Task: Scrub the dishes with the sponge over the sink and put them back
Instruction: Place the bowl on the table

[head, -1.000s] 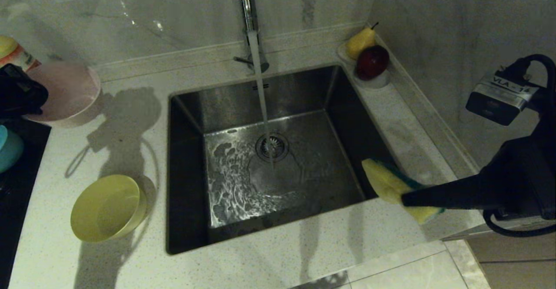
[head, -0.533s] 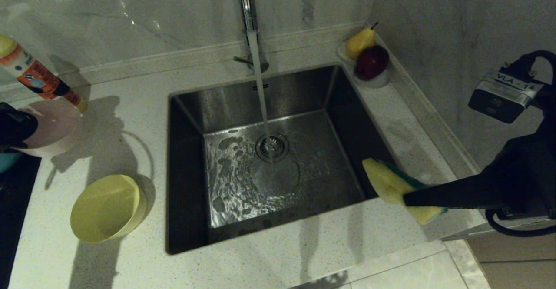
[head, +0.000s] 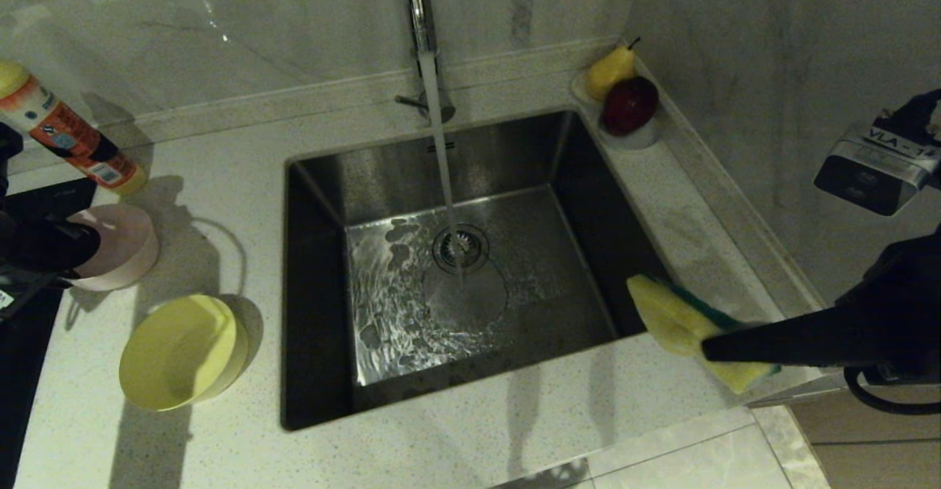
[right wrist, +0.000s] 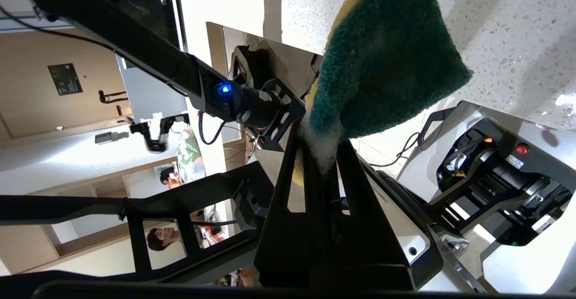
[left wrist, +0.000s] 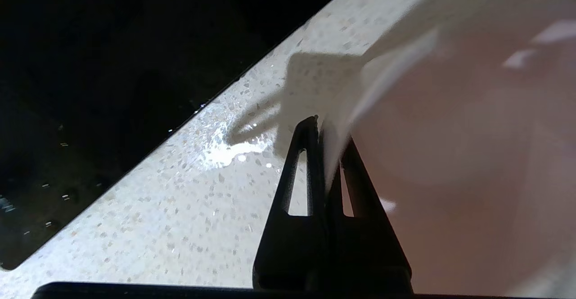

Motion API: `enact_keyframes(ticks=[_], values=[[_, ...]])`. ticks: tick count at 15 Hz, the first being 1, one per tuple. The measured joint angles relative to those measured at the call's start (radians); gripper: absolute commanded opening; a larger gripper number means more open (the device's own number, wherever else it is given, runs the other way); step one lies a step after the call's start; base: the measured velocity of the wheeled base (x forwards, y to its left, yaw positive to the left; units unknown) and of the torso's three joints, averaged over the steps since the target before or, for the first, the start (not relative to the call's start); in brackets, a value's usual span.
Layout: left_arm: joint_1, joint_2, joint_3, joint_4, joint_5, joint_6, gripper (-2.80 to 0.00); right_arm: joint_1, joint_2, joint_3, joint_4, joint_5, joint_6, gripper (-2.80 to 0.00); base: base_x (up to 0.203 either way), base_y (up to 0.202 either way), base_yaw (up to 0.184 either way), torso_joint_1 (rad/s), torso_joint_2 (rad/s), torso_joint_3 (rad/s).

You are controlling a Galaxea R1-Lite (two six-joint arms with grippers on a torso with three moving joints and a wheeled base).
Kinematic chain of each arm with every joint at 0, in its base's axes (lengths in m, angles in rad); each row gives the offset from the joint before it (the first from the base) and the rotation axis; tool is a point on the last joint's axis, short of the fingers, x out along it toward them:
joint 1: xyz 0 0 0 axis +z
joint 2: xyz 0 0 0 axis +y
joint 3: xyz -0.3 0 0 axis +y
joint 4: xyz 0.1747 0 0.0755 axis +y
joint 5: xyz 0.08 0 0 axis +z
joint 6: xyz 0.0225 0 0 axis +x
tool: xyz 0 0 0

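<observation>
My left gripper is shut on the rim of the pale pink bowl at the far left of the counter, beside the dark hob. In the left wrist view, the fingers pinch the pink bowl wall low over the speckled counter; I cannot tell if it touches. The yellow bowl stands upright on the counter left of the sink. My right gripper is shut on the sponge, held over the sink's front right corner. The sponge shows its green face past that gripper.
Water runs from the faucet onto the drain strainer. An orange bottle leans at the back left. A white dish with a pear and a red apple sits at the sink's back right. A wet patch marks the counter by the hob.
My left gripper has carried the pink bowl down and toward the front left, uncovering the orange bottle. The right gripper and sponge have shifted slightly right and down.
</observation>
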Motion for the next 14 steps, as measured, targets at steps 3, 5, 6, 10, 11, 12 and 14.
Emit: enact_keyframes(ticks=[3,5,6,10,11,12,14], values=[[0.000,0.012,-0.007,0.001,-0.004,0.000,0.00,-0.002,-0.013,0.001,0.007,0.000,-0.001,-2.80,0.000,0.000,0.000,0.000,0.00,0.000],[0.000,0.000,-0.029,0.003,-0.011,0.000,0.00,-0.002,-0.016,0.001,0.005,0.000,-0.001,-2.80,0.000,0.000,0.000,0.000,0.00,0.000],[0.000,-0.015,-0.037,0.002,-0.011,0.000,0.00,-0.001,-0.017,0.001,0.005,0.001,-0.001,-2.80,0.000,0.000,0.000,0.000,0.00,0.000],[-0.001,-0.100,-0.066,0.023,-0.010,0.011,0.00,-0.001,-0.025,0.011,0.005,0.000,-0.001,-2.80,0.000,0.000,0.000,0.000,0.00,0.000],[-0.001,-0.121,-0.072,0.044,-0.011,0.016,0.00,-0.001,-0.028,0.016,0.006,0.000,-0.002,-2.80,0.000,0.000,0.000,0.000,0.00,0.000],[-0.001,-0.146,-0.078,0.068,-0.012,0.023,-2.80,-0.001,-0.030,0.020,0.005,0.000,-0.002,-2.80,0.000,0.000,0.000,0.000,0.00,0.000],[-0.008,-0.201,-0.082,0.095,-0.045,0.049,-2.80,-0.001,-0.033,0.024,0.005,0.000,-0.001,-2.80,0.000,0.000,0.000,0.000,0.00,0.000]])
